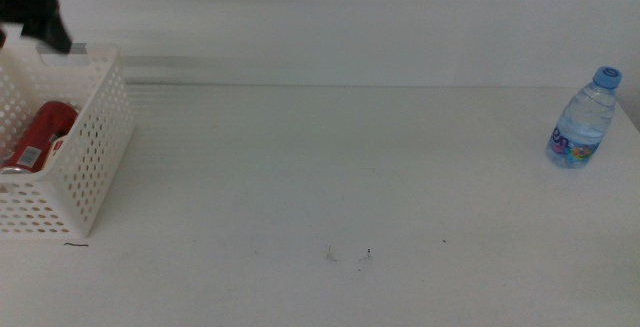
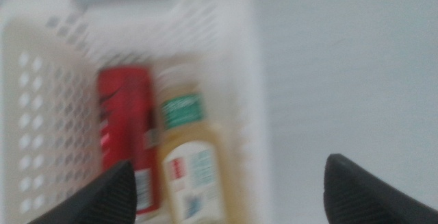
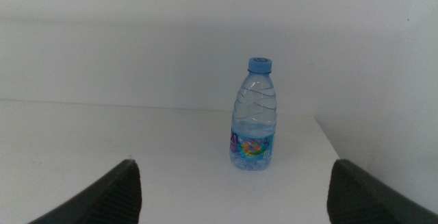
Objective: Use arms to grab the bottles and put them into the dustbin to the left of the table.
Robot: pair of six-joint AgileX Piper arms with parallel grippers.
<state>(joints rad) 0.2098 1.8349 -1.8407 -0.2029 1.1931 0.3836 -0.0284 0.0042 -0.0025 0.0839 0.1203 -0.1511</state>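
The left gripper [image 2: 226,190], jaws spread wide and holding nothing, is hovering above the dustbin [image 2: 41,114] at the table's left edge, its dark form showing only as a blur over the basket's far corner in the middle view [image 1: 35,17]; that blur, shared by its own wrist picture, suggests the arm is moving. Directly beneath it, the red soda can [image 2: 126,135] and the yellow tea bottle [image 2: 191,162] are lying side by side on the basket floor, touching or nearly so, which reads as two of the three items already delivered and explains the empty, open jaws. The right gripper [image 3: 233,190], likewise open wide with nothing between its jaws, is facing the small water bottle [image 3: 253,114] from some way off, apparently lined up for an approach. That water bottle [image 1: 583,119] is standing upright with its blue cap on near the far right corner of the white table [image 1: 330,167], well apart from the dustbin [image 1: 95,157], so it appears to be the last item awaiting collection, and it will have to cross the whole tabletop to join the red soda can [image 1: 38,139].
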